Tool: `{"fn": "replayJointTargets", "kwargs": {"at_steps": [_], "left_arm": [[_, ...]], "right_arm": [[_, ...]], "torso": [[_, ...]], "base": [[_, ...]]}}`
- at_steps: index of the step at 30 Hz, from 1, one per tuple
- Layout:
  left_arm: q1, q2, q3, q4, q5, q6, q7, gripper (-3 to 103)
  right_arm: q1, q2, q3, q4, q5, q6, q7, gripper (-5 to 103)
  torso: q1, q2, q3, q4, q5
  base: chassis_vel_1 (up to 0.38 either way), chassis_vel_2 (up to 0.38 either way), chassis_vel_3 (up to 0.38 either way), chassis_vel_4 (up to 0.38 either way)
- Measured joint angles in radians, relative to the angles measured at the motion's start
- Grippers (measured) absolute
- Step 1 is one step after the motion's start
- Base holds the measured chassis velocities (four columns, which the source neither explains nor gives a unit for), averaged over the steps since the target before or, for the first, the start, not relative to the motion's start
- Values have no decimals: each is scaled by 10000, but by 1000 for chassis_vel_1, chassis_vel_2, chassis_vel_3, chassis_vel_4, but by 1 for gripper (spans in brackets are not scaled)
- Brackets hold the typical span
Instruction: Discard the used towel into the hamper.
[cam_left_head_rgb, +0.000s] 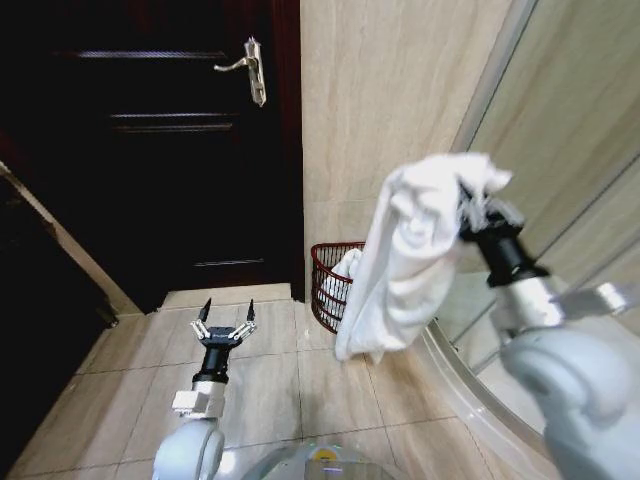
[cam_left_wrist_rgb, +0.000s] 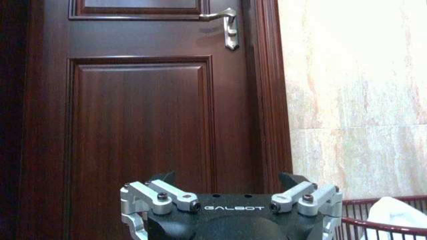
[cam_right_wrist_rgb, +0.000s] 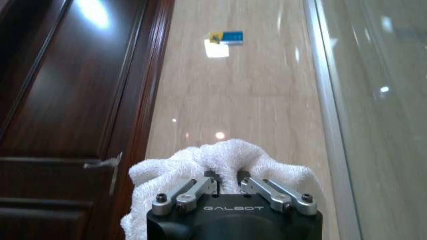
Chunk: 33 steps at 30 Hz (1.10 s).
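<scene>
The right pincer (cam_left_head_rgb: 468, 218), at the right of the head view, was clamped on the bunched top of the white towel (cam_left_head_rgb: 405, 260), held high presumably so the cloth hung clear of the floor for carrying. Its long axis ran near vertical, the free end pointing down toward the hamper (cam_left_head_rgb: 330, 285) at frame centre against the wall. The left pincer (cam_left_head_rgb: 224, 327) waited lower left, fingers spread, holding nothing.

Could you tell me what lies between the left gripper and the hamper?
Bare floor tiles, as the head view shows: the open left gripper hangs over them, apart from the hamper by the wall.
</scene>
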Motion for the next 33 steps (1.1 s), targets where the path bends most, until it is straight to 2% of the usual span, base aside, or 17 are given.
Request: {"fn": "replayJointTargets", "kwargs": {"at_steps": [1, 3, 5, 7, 10, 13, 14, 16, 17, 20, 29, 33], "left_arm": [[0, 0, 0, 0, 0, 0, 0, 100], [35, -143, 37, -58, 308, -107, -38, 100], [90, -178, 87, -99, 399, -143, -41, 100], [87, -112, 264, -110, 432, -136, -4, 100], [-3, -18, 314, 58, 404, -140, 42, 100], [1, -25, 283, 193, 408, -281, 51, 100], [29, -27, 272, 215, 413, -361, 52, 100], [101, -42, 210, 216, 430, -461, 52, 100], [101, -42, 210, 216, 430, -461, 52, 100], [74, -93, 175, 227, 496, -494, 23, 100], [-10, -246, 269, 228, 712, -264, 68, 100], [9, -289, 262, 351, 753, -275, 73, 100]], "right_arm": [[0, 0, 0, 0, 0, 0, 0, 14], [1764, -586, -457, -551, 825, -172, 297, 14], [2313, -775, -567, -808, 1059, -205, 323, 14], [2951, -1286, -445, -1441, 1243, -238, 44, 14], [3304, -1787, -376, -2138, 1388, -213, -192, 14], [4136, -2139, -801, -2943, 1670, -166, -395, 14], [4837, -2244, -1212, -3399, 1781, -107, -468, 14], [6450, -2244, -2087, -4228, 2017, -51, -611, 14], [6450, -2244, -2087, -4228, 2017, -51, -611, 14], [7918, -1883, -2880, -5173, 2333, -160, -847, 14], [8969, -1273, -3534, -6116, 2430, -219, -945, 14], [9757, -862, -3941, -6460, 2752, -273, -569, 14]], "torso": [[0, 0, 0, 0, 0], [1, 0, 1, 3, -2], [0, 0, 0, 9, -7], [1, 0, 0, 9, -7], [1, 0, 0, -5, 4], [1, 0, 1, -7, 5], [1, 0, 1, -5, 3], [1, 0, 0, 7, -7], [1, 0, 0, 7, -7], [1, 0, -1, 5, -7], [1, 0, 0, -1, 0], [1, 0, 0, 1, -4]], "base": [[0, 0, 0, 0], [0, 0, 0, 0], [0, 0, 0, 0], [0, 0, 0, 0], [0, 0, 0, 0], [0, 0, 0, 0], [0, 0, 0, 0], [0, 0, 0, 0], [0, 0, 0, 0], [0, 0, 0, 0], [0, 0, 0, 0], [0, 0, 0, 0]]}}
